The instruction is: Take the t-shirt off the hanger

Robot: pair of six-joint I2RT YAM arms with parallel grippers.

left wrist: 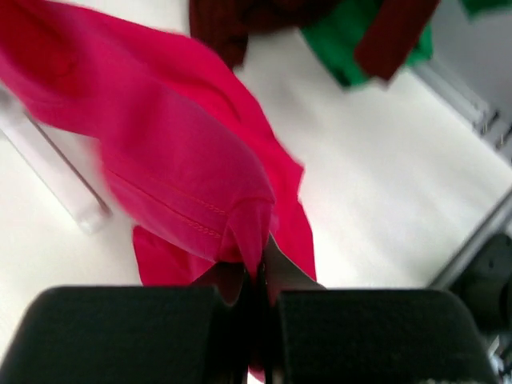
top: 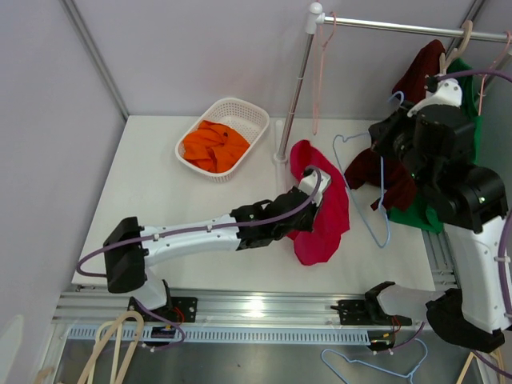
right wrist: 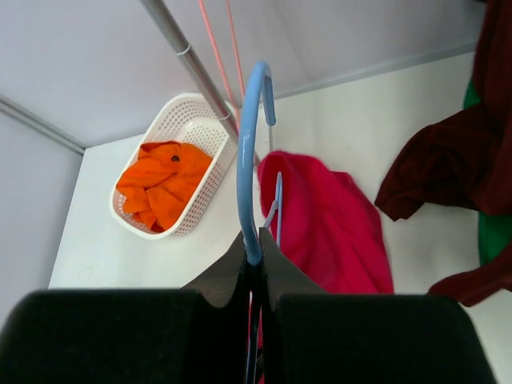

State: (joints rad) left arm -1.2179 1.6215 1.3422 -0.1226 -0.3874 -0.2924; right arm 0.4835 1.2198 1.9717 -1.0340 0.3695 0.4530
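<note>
Left gripper [top: 308, 188] shut on a fold of the pink t-shirt [top: 324, 212], fingers pinched tight, cloth bunched right at the tips in the left wrist view [left wrist: 254, 268]. Shirt is mid-table, upper part lifted at the gripper, rest hanging loose above the white table [top: 160, 208], near the base of the rack pole [top: 296, 80]. Right gripper [top: 382, 144] closed on the blue hanger [top: 382, 188], gripping the wire neck just below the hook; right wrist view shows the hook curving up out of the closed fingertips [right wrist: 254, 254]. Hanger is held above the table to the right of the shirt and looks bare wire; its left shoulder runs close by the shirt's right edge, can't tell if they touch. White basket [top: 240, 112] at the back left of the table holds orange cloth [top: 212, 146], well apart from the shirt. Dark red garment [top: 420, 72] and green garment [top: 416, 216] hang at the right end of the rail, behind and beside the right arm. Pink hanger [top: 320, 72], bare, hangs from the rail near the pole.
</note>
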